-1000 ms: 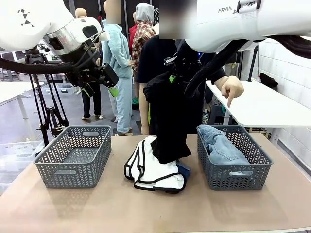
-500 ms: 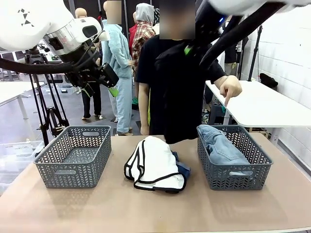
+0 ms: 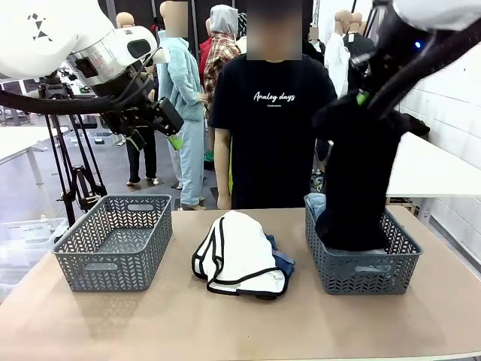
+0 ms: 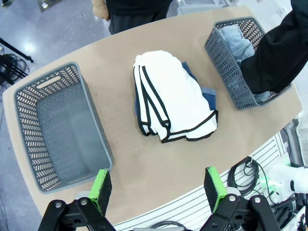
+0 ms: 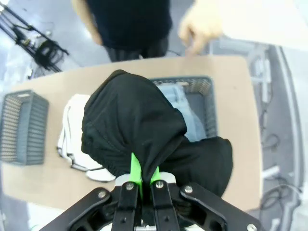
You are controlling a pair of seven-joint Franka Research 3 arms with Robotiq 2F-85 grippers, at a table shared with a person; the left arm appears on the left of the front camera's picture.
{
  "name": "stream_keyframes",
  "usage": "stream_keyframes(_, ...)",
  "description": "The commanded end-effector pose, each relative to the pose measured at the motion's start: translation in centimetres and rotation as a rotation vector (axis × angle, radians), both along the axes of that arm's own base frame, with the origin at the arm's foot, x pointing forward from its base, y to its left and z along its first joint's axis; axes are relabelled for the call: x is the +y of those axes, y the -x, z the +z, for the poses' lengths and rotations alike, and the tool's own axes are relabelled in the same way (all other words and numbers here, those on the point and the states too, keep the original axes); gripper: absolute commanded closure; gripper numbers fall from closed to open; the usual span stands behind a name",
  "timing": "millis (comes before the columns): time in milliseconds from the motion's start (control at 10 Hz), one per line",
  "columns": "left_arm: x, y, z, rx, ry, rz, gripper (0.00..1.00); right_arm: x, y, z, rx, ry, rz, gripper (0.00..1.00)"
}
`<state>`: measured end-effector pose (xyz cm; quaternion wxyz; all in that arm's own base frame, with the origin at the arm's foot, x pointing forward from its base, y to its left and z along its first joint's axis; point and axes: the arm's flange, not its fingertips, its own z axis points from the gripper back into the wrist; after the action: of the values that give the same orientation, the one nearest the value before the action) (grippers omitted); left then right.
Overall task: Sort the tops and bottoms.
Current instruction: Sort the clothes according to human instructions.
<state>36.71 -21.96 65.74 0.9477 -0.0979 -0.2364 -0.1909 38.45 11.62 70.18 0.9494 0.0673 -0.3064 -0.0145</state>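
A plain black top (image 3: 357, 180) hangs from my right gripper (image 3: 364, 96), which is shut on its bunched upper end (image 5: 139, 159). Its lower end dips into the right grey basket (image 3: 361, 274), where a light blue denim bottom (image 5: 180, 103) lies. A white top with black edging (image 3: 240, 256) lies at the table's middle, on a darker denim bottom (image 3: 282, 262) that peeks out at its right side. My left gripper (image 3: 161, 139) hovers high above the left basket, open, with nothing between its green pads (image 4: 101, 185).
The left grey basket (image 3: 113, 267) stands with nothing in it. A person in a black printed T-shirt stands at the far edge, one hand (image 5: 202, 26) held past the right basket. A white table (image 3: 428, 162) stands at the back right.
My right gripper has carried the black top from above the middle pile to the right, and it now hangs over and into the right basket. The left arm has not moved.
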Motion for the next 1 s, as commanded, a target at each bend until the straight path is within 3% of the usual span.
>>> stream_keyframes(0,0.1,0.1,-0.1,-0.005,-0.003,0.003,0.00,-1.6,-0.3,-2.6,-0.003,-0.078,-0.105,1.00)
stream_keyframes(100,0.1,0.1,-0.1,-0.005,-0.003,0.003,0.00,-2.5,-1.5,-3.8,-0.001,-0.100,-0.172,1.00)
stream_keyframes(200,0.1,0.1,-0.1,-0.005,-0.003,0.003,0.00,-1.6,-0.5,-1.8,0.025,-0.022,-0.051,1.00)
stream_keyframes(700,0.1,0.1,-0.1,-0.005,-0.003,0.003,0.00,-1.5,-0.5,-2.1,0.026,-0.030,-0.070,1.00)
stream_keyframes(900,0.1,0.1,-0.1,-0.005,-0.003,0.003,0.00,-3.3,-7.8,-4.0,0.134,-0.140,-0.080,1.00)
